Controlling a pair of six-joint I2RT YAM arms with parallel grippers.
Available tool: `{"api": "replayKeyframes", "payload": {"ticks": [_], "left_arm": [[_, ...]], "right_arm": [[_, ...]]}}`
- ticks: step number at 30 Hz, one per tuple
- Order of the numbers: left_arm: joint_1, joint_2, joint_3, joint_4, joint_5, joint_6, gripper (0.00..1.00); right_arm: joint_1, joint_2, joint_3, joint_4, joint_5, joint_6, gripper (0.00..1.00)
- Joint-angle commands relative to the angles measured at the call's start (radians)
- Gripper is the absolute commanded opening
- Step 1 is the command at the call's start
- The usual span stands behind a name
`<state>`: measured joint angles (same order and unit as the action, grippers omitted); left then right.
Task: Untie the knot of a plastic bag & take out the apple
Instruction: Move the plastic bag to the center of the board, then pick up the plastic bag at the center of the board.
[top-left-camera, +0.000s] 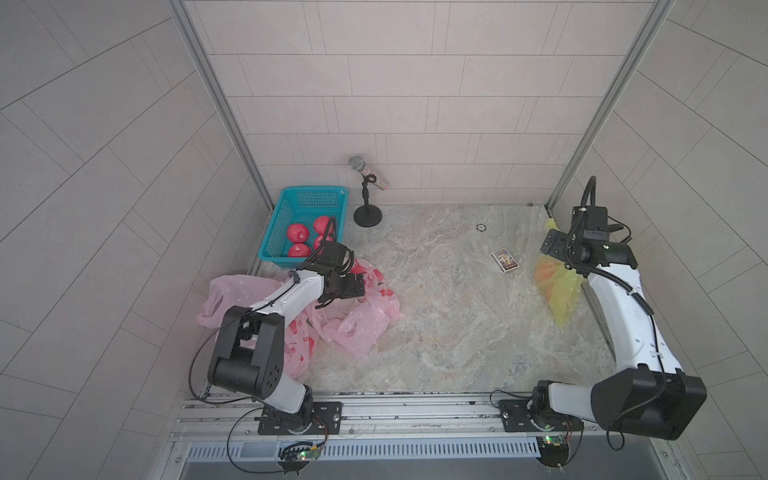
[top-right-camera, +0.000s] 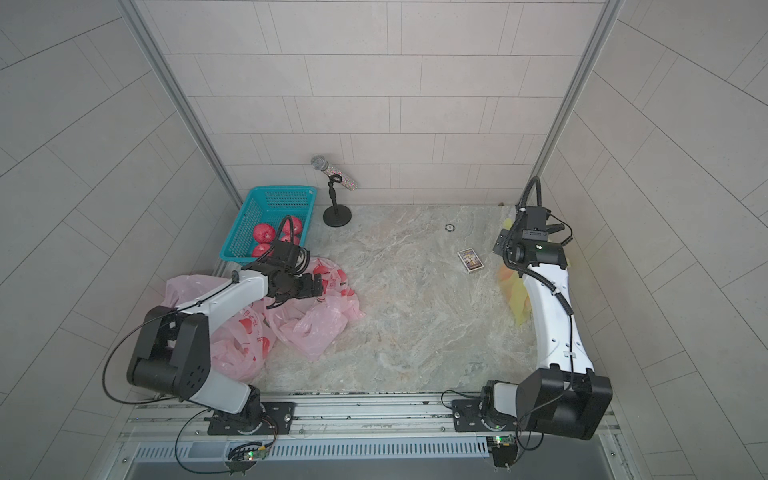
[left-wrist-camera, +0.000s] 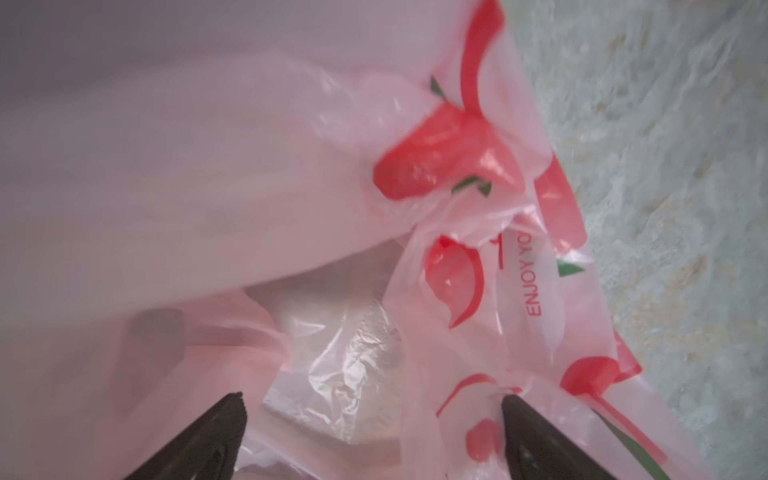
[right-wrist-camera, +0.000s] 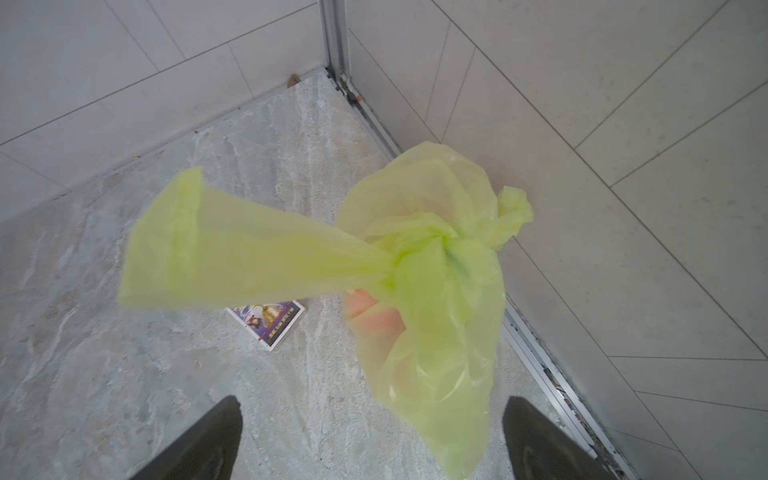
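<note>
The left claw (left-wrist-camera: 371, 397) gapes empty over pink bags (left-wrist-camera: 208, 166). The right claw (right-wrist-camera: 374, 399) hangs wide, empty, above the knotted yellow bag (right-wrist-camera: 436, 266).

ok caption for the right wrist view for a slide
Open right pincer poised over the knotted yellow-green bag.

In both top views the right arm (top-left-camera: 619, 307) covers much of the yellow bag (top-left-camera: 559, 291), and in the right wrist view the apple (right-wrist-camera: 374, 320) inside shows only as a dim pink-orange patch through the plastic, while a flap hides part of the card box (right-wrist-camera: 270, 326). The left arm (top-left-camera: 286, 291) and its cable hide part of the pink bags (top-left-camera: 365, 328) and of one red fruit (top-left-camera: 322, 242) in the basket (top-left-camera: 278, 224); close to the left wrist lens the pink film is a blur. The small round thing (top-left-camera: 481, 227) on the table (top-left-camera: 436, 311) is too small to tell.
</note>
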<state>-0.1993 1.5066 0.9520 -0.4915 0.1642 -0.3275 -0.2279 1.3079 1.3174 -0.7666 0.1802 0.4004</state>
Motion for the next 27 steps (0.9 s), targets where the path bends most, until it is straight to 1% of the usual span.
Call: {"api": "replayKeyframes", "payload": {"ticks": [1, 3, 6, 11, 14, 17, 20, 22, 27], "left_arm": [[0.012, -0.06, 0.023, -0.017, 0.056, 0.053, 1.0], [0.012, -0.098, 0.01, 0.022, 0.102, 0.043, 1.0], [0.011, -0.13, 0.002, 0.05, 0.178, 0.026, 1.0], [0.008, -0.191, -0.003, 0.044, 0.226, 0.017, 1.0], [0.003, -0.233, 0.007, 0.049, 0.255, 0.016, 1.0], [-0.01, -0.27, 0.037, 0.048, 0.283, 0.019, 1.0], [-0.025, -0.292, 0.069, 0.049, 0.295, 0.016, 1.0], [-0.033, -0.295, 0.088, 0.06, 0.303, 0.004, 1.0], [-0.048, -0.28, 0.129, 0.084, 0.309, -0.018, 1.0]], "right_arm": [[-0.059, 0.05, -0.018, 0.009, 0.077, 0.014, 1.0], [-0.084, 0.079, -0.043, 0.03, 0.098, 0.019, 1.0], [-0.112, 0.118, -0.069, 0.062, 0.092, 0.024, 1.0], [-0.122, 0.2, -0.086, 0.086, 0.132, 0.024, 1.0], [-0.131, 0.226, -0.097, 0.108, 0.127, 0.032, 1.0], [-0.149, 0.234, -0.111, 0.137, 0.121, 0.041, 0.93], [-0.178, 0.243, -0.117, 0.162, 0.03, 0.068, 0.77], [-0.179, 0.245, -0.114, 0.173, -0.001, 0.067, 0.56], [-0.18, 0.237, -0.117, 0.174, -0.102, 0.076, 0.1]]}}
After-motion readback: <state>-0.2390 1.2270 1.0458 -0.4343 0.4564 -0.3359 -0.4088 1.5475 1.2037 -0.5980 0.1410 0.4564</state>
